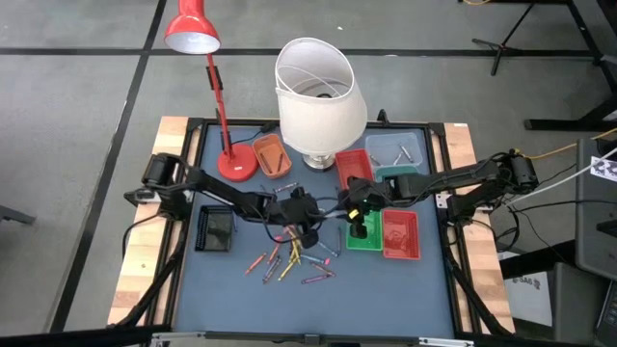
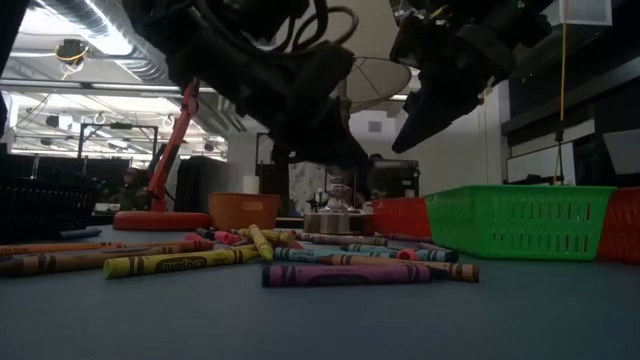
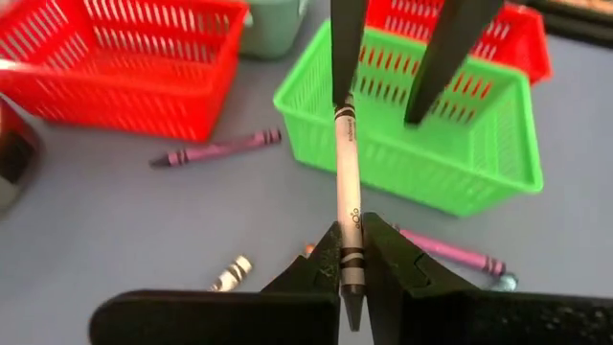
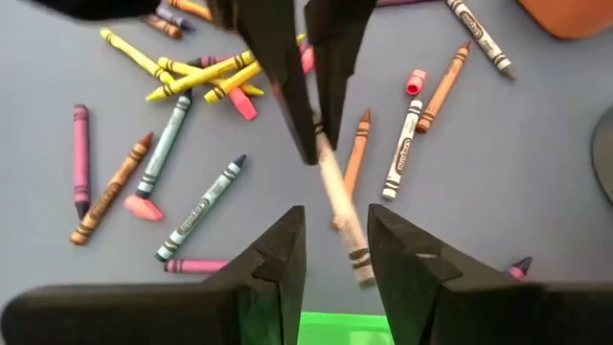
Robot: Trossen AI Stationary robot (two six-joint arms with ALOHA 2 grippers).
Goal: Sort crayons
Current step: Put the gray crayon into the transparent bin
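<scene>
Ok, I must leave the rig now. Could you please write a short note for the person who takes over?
Left gripper: fingers shut on one end of a white crayon, held above the mat beside the green tray.
Right gripper: fingers open, with the other end of the white crayon between them.
Crayons: most lie loose in a heap on the mat, toward the front of the table.
Done: the clear tray at the back holds a few crayons; the green and red trays look empty so far.
Left: put the white crayon in its tray, then sort the loose heap.
</scene>
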